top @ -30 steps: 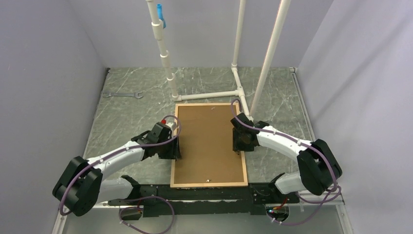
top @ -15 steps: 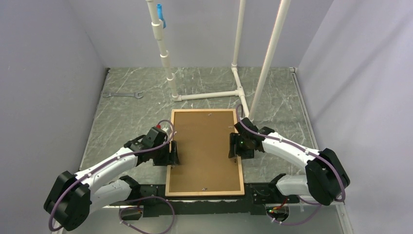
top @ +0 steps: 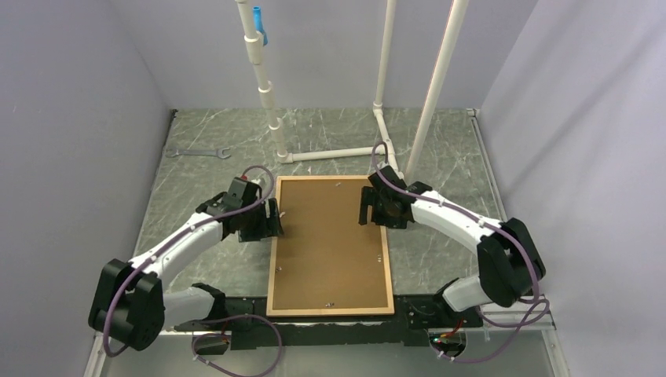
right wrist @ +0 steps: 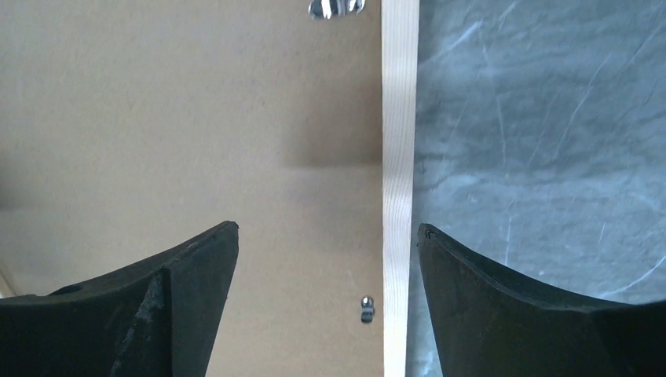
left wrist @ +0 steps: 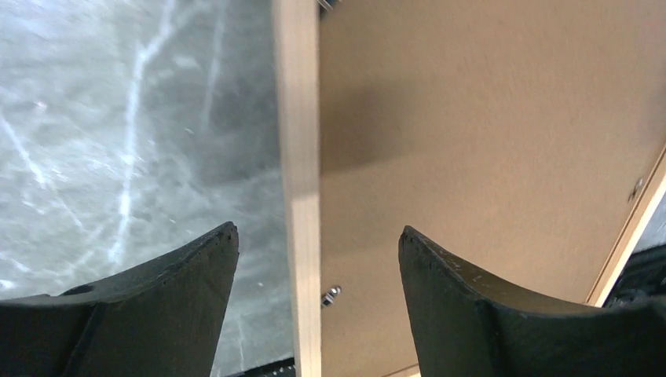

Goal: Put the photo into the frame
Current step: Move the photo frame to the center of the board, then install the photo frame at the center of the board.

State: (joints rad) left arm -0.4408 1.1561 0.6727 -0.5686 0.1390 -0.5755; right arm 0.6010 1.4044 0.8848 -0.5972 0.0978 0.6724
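Since the frame [top: 330,312] lies face down on the counter [top: 196,188] with the brown backing panel [top: 330,251] filling its recess, the photo is not in sight; it may lie beneath that panel, but no view settles this. Over the frame's left long strip the left end effector [left wrist: 314,236] hangs with its jaws spread wide, one finger outside the strip and one over the panel, gripping nothing. Over the frame's right long strip the right end effector [right wrist: 326,228] stands equally wide and equally empty. The step in hand looks like letting go of the seated frame, and doing it well probably means lifting both arms straight up off the strips, together, so that neither fingertip catches the wood and skews the frame. Small metal tabs [right wrist: 365,308] sit just inside the frame's strips; a sensible follow-up would be checking that the panel lies flush within the frame at every corner before pressing any tab over it.
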